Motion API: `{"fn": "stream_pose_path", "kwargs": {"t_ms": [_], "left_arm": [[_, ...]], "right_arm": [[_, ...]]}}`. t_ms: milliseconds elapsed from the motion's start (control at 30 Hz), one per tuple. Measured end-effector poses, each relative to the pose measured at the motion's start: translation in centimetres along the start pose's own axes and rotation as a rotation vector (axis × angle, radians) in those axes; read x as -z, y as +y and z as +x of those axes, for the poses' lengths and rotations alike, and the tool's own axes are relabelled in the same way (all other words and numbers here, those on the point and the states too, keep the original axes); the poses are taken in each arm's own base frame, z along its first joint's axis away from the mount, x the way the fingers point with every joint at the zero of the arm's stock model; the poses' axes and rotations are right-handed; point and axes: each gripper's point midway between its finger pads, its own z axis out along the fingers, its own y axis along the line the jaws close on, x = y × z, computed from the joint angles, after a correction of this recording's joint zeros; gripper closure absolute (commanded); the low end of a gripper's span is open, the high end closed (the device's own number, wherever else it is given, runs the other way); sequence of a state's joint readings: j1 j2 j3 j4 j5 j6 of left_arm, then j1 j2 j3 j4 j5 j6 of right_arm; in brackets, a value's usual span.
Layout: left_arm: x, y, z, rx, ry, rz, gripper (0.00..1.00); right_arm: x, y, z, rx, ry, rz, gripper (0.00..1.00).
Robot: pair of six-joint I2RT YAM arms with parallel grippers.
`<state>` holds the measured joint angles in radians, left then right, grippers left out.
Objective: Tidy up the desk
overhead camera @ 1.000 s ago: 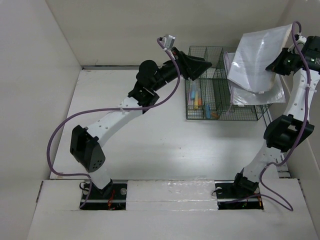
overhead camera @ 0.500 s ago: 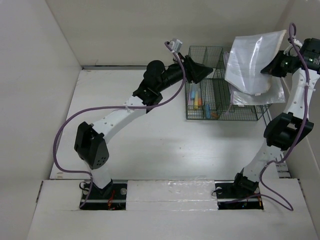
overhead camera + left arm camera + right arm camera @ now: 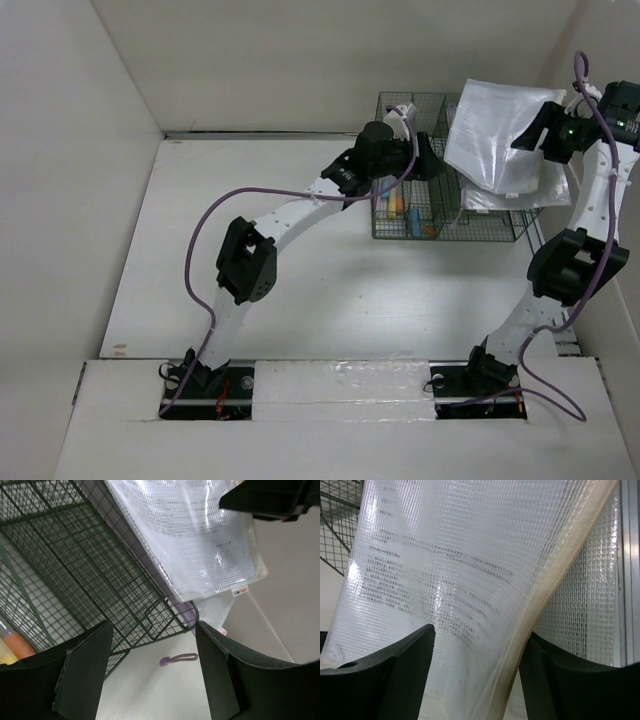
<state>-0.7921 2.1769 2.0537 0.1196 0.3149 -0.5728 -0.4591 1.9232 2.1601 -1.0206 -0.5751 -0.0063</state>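
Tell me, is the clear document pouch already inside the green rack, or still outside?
Still outside: the right gripper is letting go of the pouch, which rests tilted on top of the rack.

plain white wall panels [image 3: 250,60] enclose the space on left, back and right. even diffuse lighting, soft shadows. raised white ledge [image 3: 340,385] along the near edge.

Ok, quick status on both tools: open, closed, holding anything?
Left tool: open, holding nothing, above the green wire rack.
Right tool: opening, letting go of the clear mesh document pouch on top of the rack.
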Motion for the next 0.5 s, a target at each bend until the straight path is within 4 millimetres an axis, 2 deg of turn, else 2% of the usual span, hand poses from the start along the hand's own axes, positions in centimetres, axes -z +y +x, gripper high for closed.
{"fn": "stream_pose_path", "kwargs": {"t_ms": [133,233,333,400,500], "left_arm": [[-0.3,0.0,1.2,0.014,0.042,-0.018,0.37],[-0.3,-1.4,-0.2,0.014,0.008,0.016,0.37],[-0.4,-2.5,-1.2,0.027,-0.037,0.073,0.37],[-0.6,-2.1,-0.5,0.052,-0.033,0.084,0.37],[-0.9,-0.3,2.1,0.093,-0.009,0.072,0.4]], "right_arm": [[1.3,0.1,-0.8,0.006,-0.035,0.046,0.23],[3.2,0.3,-1.9,0.014,-0.103,0.105,0.2],[5.9,0.8,-2.5,0.023,-0.204,0.164,0.2],[7.9,1.0,-2.2,0.014,-0.268,0.194,0.19],[10.5,0.7,-1.3,-0.015,-0.36,0.236,0.16]]}}
